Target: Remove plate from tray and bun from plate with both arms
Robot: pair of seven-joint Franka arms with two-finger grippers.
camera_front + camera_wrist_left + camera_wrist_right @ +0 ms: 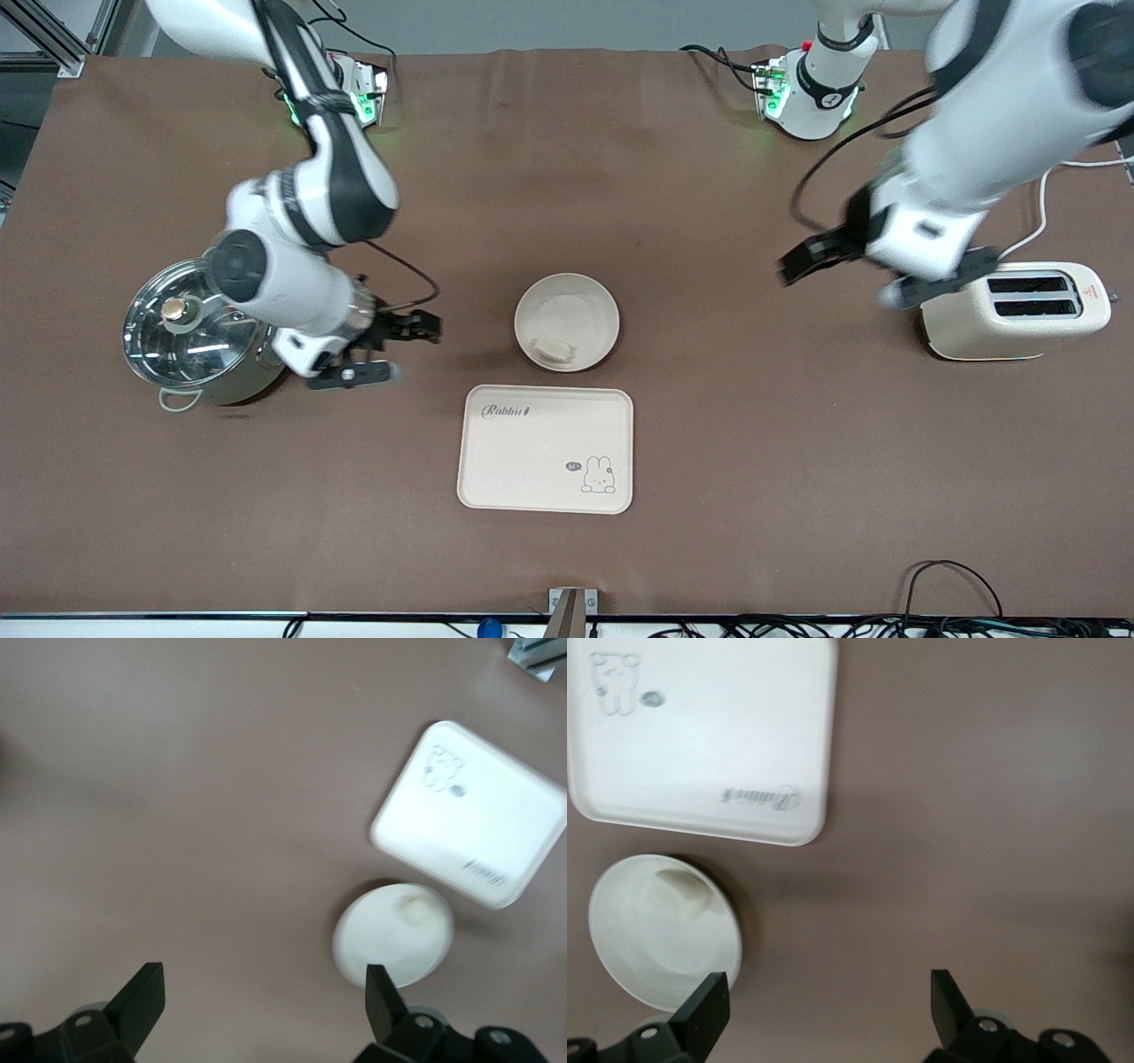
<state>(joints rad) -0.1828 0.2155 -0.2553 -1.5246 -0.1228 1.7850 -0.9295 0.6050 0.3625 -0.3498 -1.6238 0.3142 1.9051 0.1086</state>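
Note:
The round cream plate (567, 306) sits mid-table, just farther from the front camera than the tray. The pale bun (555, 350) lies in the plate by its nearer rim. My right gripper (415, 351) is open and empty, over the cloth between the pot and the plate. My left gripper (834, 283) is open and empty, over the cloth beside the toaster. The left wrist view shows its gripper (266, 1001), the plate (381, 943) and the bun (416, 908). The right wrist view shows its gripper (824, 1005), the plate (647, 948) and the bun (680, 890).
A rectangular cream tray (532, 461) with a rabbit drawing lies nearer the front camera than the plate; it also shows in the wrist views (469, 815) (700, 735). A steel pot (190, 337) with a glass lid stands toward the right arm's end. A cream toaster (1019, 310) stands toward the left arm's end.

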